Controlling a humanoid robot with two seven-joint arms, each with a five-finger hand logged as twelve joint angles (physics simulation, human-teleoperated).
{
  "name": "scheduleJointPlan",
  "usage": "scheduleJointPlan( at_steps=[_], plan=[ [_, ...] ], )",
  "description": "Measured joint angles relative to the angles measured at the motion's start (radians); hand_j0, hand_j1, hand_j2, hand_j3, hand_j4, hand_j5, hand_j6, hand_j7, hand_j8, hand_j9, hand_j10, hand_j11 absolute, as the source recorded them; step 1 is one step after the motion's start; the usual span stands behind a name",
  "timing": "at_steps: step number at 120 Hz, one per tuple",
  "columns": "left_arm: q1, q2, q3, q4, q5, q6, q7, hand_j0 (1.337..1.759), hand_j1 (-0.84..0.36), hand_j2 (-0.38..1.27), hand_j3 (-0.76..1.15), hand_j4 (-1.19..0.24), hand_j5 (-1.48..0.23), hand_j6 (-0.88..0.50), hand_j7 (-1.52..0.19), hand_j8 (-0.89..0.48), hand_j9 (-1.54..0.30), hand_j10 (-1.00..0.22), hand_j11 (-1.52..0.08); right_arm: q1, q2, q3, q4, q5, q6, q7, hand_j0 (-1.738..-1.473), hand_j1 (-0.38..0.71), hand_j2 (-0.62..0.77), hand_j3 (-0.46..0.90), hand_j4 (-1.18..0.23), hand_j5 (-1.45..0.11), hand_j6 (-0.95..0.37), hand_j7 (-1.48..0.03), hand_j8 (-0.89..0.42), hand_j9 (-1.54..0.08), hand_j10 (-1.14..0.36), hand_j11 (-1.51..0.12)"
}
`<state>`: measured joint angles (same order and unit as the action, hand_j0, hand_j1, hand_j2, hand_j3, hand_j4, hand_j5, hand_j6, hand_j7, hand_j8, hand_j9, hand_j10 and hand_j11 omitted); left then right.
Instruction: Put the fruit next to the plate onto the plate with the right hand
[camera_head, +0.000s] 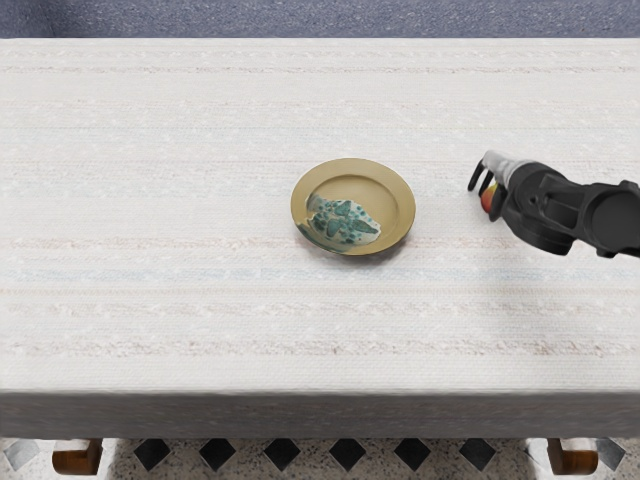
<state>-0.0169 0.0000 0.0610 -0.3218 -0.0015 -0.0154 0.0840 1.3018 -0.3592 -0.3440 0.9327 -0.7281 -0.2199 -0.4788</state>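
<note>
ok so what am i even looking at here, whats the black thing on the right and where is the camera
This is a simulator's render, seen from the robot's own head, looking down at a slant on a pale table. The black thing coming in from the right edge is the robot's arm, which ends in its right hand. Just under the hand you can see a bit of something small, red and yellow: that is the fruit. The hand covers most of it, so I cannot tell whether it is gripped. In the middle of the table lies a golden plate with a green pattern. The fruit is not on it. The other arm is out of view.
</note>
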Motion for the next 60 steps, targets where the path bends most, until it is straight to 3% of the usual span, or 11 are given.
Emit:
scheduleJointPlan(
  at_steps=[60],
  plan=[
    [0.000, 0.000, 0.000, 0.000, 0.000, 0.000, 0.000, 1.658, 0.35, 0.00, 0.00, 0.00, 0.00, 0.00, 0.00, 0.00, 0.00, 0.00, 0.00, 0.037, -0.002, 0.093, 0.006, -0.001, 0.006, -0.037, -1.657, 0.26, 0.21, 0.00, -0.62, -0.81, -0.62, -0.81, -0.45, -0.80, -0.56, -0.81]
  ],
)
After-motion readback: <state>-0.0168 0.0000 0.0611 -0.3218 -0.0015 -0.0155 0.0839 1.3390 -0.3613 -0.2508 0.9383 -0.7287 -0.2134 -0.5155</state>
